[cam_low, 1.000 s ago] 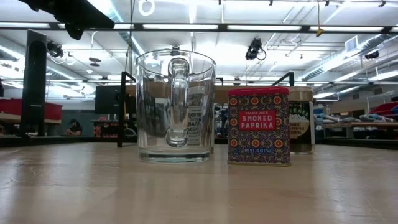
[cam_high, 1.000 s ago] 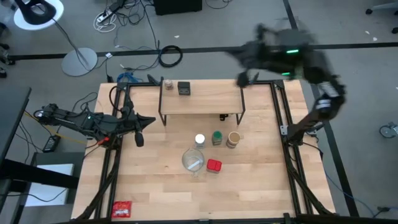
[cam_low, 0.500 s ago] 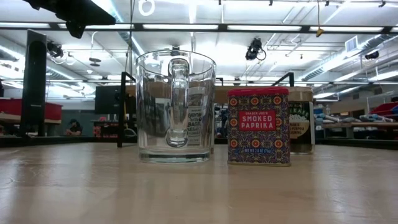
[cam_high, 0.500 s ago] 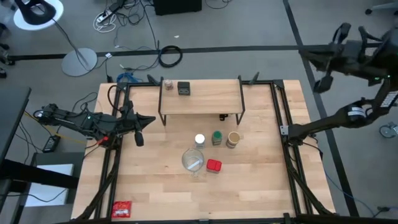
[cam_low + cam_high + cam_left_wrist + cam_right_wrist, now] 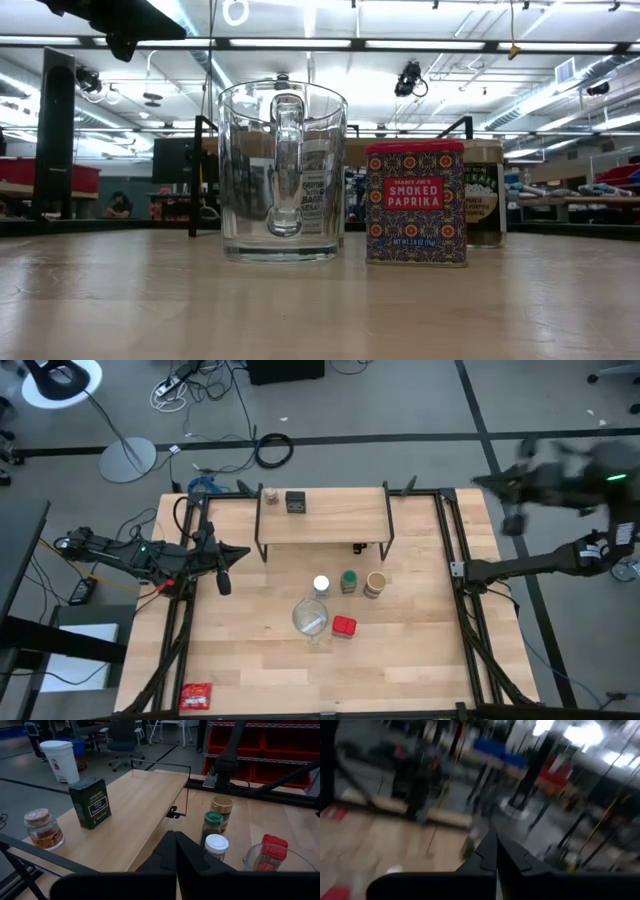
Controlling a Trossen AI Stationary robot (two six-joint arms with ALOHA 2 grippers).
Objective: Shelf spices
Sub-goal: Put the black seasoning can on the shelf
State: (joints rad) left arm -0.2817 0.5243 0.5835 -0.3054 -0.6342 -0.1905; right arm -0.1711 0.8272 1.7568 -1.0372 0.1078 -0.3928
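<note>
Two of the six spices already stand on the shelf (image 5: 330,518): the tiny brownish jar (image 5: 270,495) and the dark green tin (image 5: 295,502), side by side at its far left end. Four remain on the table (image 5: 400,660) in front of the shelf: the white-lidded clear jar (image 5: 321,585), the green-lidded jar (image 5: 348,581) and the tan-lidded jar (image 5: 376,583) in a close row, with the red tin (image 5: 344,626) nearer the front, just beside a clear glass mug (image 5: 310,618). A flat red packet (image 5: 196,697) lies well apart at the front left corner. Judged from appearance, all these containers are small, light and rigid; the jars look to be glass or clear plastic, smooth-sided and liable to slip or tip, so a grip across the body just below the lid seems soundest. The red tin has flat faces and should be taken across its narrow sides, with care for the mug alongside. The left gripper (image 5: 222,582) hovers well above the left table edge, arm stretched out and pointing toward the jars, jaws clenched on nothing. The right gripper (image 5: 515,520) hangs off the table beyond its right far corner, arm raised and folded; its outline is smeared there, but the jaws appear closed and empty.
</note>
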